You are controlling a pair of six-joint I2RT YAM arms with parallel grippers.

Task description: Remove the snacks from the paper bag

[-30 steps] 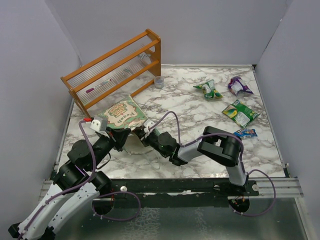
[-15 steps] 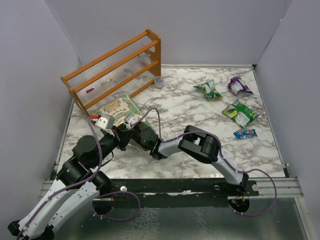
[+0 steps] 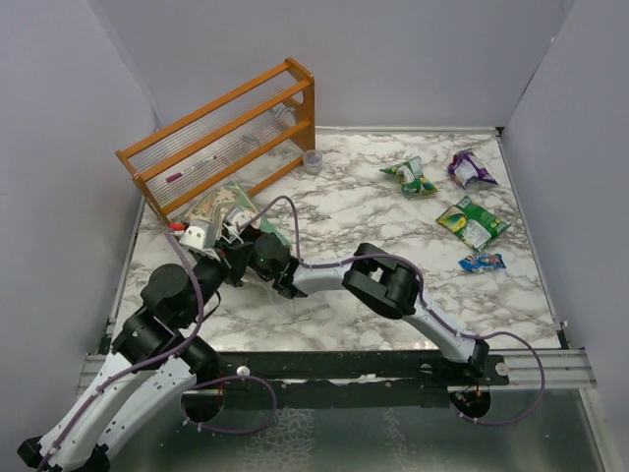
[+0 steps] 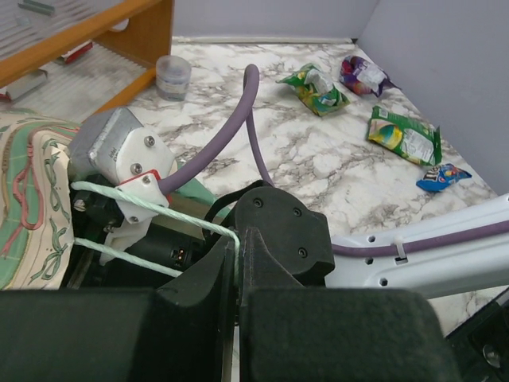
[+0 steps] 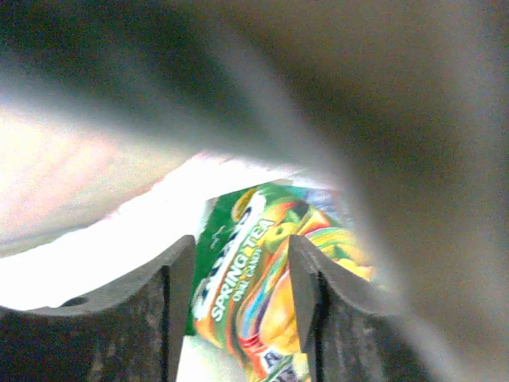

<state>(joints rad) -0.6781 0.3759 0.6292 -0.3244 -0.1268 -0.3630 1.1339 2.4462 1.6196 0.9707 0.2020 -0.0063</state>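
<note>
While the left gripper (image 4: 237,263) clamps the bag's (image 4: 32,207) handle (image 4: 151,208), the right gripper (image 5: 238,248) sits inside, jaws parted — packet (image 5: 262,298) dead ahead, lying lengthwise.

L arm (image 3: 167,293) & R arm (image 3: 381,282): black joints, pale grey-white links, looped purple rubbery cables (image 4: 231,137); left gripper (image 4: 238,247) matte black.

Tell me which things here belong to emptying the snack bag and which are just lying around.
Job: paper bag; fruit-print packet inside it; green packet, purple packet, larger green packet, blue packet already out.
Lying about: wooden rack; small clear cup.
</note>
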